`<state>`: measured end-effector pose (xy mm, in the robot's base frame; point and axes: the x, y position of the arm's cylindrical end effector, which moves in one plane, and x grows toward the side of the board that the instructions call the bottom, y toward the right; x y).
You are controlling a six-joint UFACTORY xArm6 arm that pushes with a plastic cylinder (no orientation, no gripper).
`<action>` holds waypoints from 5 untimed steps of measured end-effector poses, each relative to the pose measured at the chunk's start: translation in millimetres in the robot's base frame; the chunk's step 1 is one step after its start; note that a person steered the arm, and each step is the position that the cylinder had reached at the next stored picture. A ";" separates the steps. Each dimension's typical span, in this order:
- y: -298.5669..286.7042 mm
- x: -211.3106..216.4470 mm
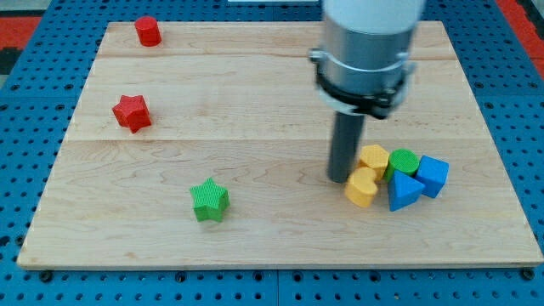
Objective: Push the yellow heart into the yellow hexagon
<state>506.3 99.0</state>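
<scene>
A wooden board (255, 85) lies on a blue perforated table (25, 127). No container is present; every block sits loose on the board.

The arm carries no pincer, only a dark rod, and it grips nothing. The rod's tip (340, 178) rests on the board just to the view's left of the yellow heart (361, 187), at or very near contact.

The yellow heart touches the yellow hexagon (373, 159), which lies directly above it toward the view's top. A green round block (404, 161) abuts the hexagon on the view's right. A blue triangular block (405, 191) sits just right of the heart, and a blue block (432, 176) adjoins it.

Well apart on the view's left are a green star (209, 201), a red star (132, 112) and a red block (148, 31), near the top corner.
</scene>
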 end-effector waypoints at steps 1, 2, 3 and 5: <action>0.6 2.0; -33.5 47.8; 6.6 71.0; 28.1 54.9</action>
